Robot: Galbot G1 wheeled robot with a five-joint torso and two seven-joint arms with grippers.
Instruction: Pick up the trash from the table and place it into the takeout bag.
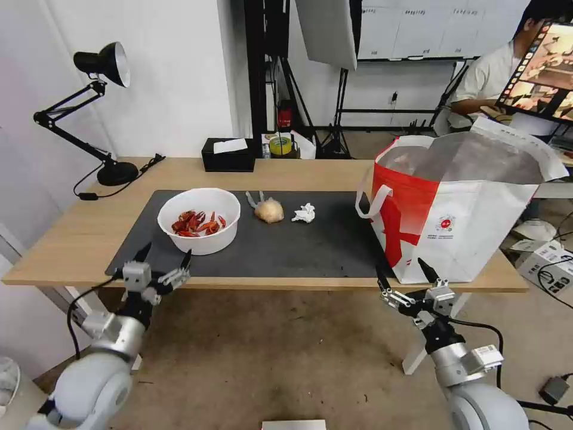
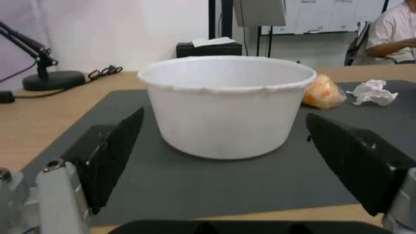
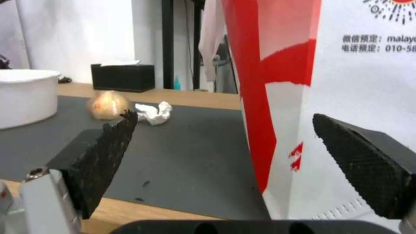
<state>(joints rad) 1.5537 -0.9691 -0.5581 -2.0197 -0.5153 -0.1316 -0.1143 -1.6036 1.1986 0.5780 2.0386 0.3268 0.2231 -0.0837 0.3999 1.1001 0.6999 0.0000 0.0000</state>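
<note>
A white round bowl [image 1: 199, 229] [image 2: 227, 104] [image 3: 26, 96] of red crayfish shells stands on the left half of the dark mat [image 1: 286, 245]. To its right lie a knotted clear bag with a tan lump [image 1: 267, 209] [image 2: 323, 94] [image 3: 107, 104] and a crumpled white tissue [image 1: 304, 213] [image 2: 372, 93] [image 3: 154, 112]. The red-and-white takeout bag [image 1: 459, 209] [image 3: 338, 81] stands open at the table's right end. My left gripper [image 1: 162, 261] [image 2: 225, 143] hangs open at the table's front edge, facing the bowl. Low in front of the bag's corner, my right gripper [image 1: 401, 270] [image 3: 225, 149] is open too.
A black tissue box [image 1: 228, 154] [image 2: 209, 48] [image 3: 123, 77] sits at the table's [image 1: 83, 233] back edge, with a black desk lamp [image 1: 95, 107] at the back left. A tape roll [image 1: 280, 145] lies behind the table. Boxes and cables lie on the floor at the right.
</note>
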